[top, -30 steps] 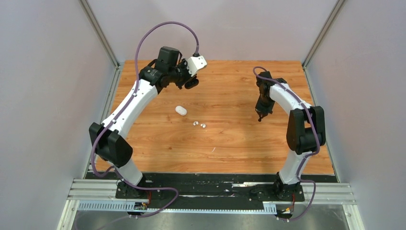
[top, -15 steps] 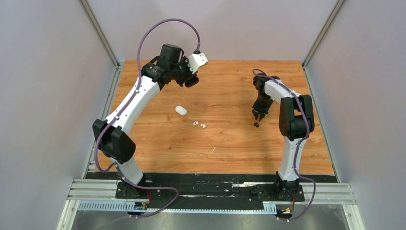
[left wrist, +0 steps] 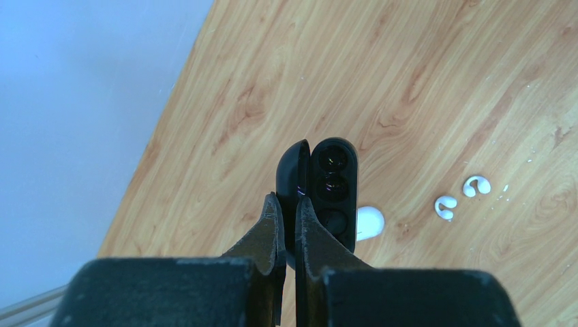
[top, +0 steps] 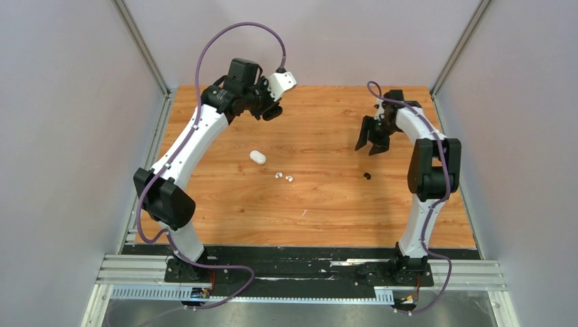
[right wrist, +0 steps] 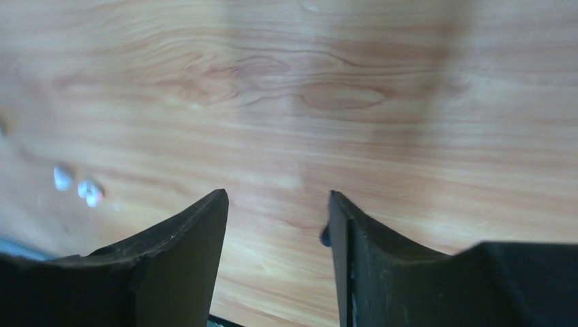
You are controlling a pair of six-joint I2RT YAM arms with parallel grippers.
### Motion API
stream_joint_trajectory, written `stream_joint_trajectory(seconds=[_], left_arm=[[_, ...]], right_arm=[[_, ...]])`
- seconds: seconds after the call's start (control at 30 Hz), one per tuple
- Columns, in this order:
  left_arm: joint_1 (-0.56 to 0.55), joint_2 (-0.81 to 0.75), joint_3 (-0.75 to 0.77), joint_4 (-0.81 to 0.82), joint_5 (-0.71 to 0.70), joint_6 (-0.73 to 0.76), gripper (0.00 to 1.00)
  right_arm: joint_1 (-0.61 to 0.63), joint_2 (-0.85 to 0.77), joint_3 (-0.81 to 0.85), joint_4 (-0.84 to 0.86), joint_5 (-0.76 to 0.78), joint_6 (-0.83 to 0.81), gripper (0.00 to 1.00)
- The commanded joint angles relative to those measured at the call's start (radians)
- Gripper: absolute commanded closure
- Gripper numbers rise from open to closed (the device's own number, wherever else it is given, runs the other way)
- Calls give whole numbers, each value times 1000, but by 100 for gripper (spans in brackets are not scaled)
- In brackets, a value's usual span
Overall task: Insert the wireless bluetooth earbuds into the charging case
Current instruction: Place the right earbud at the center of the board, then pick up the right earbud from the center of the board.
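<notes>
My left gripper [top: 271, 113] hangs over the table's back left, shut on a black charging case [left wrist: 334, 184]. Its lid [left wrist: 292, 170] stands open, and the fingers [left wrist: 272, 225] pinch the case at the hinge end. Glossy dark wells face the camera; I cannot tell what sits in them. One black earbud [top: 367, 176] lies loose on the wood at the right. My right gripper [top: 371, 146] hovers open and empty behind and above it; in the right wrist view the bud [right wrist: 325, 236] peeks out beside the right finger. Two white earbuds [top: 278, 175] [top: 289, 179] lie mid-table.
A closed white case [top: 257, 157] rests left of the white earbuds, also seen below the black case as the white case [left wrist: 370, 221]. Grey walls and metal posts enclose the wooden table [top: 327, 204] on three sides.
My right gripper has opened, left the black earbud on the table, and moved back toward the far edge. The left arm has barely shifted and still holds the black case.
</notes>
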Motion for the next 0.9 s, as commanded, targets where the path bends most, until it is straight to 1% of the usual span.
stream_joint_trajectory(seconds=[0.0,0.07,0.2,0.27,0.37,0.47,0.5,0.57,0.6,0.67,0.77,0.87], left_arm=[[-3,-9,49,-1,-9,31,100],[-3,-12,51,2,-17,37,100],[-3,-11,53,4,-26,34,100],[-3,-9,52,1,-25,29,100],[-3,-12,51,-15,-5,18,100],[-2,-15,61,-35,9,5,100],[-1,-14,68,-38,13,1,100],[2,-14,72,-36,18,-6,100],[2,-15,73,-33,17,-7,100],[3,-16,73,-33,19,-12,100],[3,-21,64,-34,22,-18,100],[3,-23,59,-31,21,-23,100]], right_arm=[[-92,-119,-2,0,-396,-548,43],[-95,-153,-38,-1,-398,-635,41],[-95,-151,-72,-16,-399,-709,42],[-95,-118,-67,-44,-400,-713,41],[-92,-111,-100,-47,-397,-718,38],[-93,-113,-137,-39,-373,-707,38],[-93,-110,-145,-39,-365,-705,39],[-94,-110,-162,-39,-357,-714,48],[-93,-111,-169,-38,-357,-723,51],[-94,-107,-181,-46,-347,-732,52],[-98,-99,-194,-60,-336,-743,61],[-102,-104,-205,-53,-320,-743,63]])
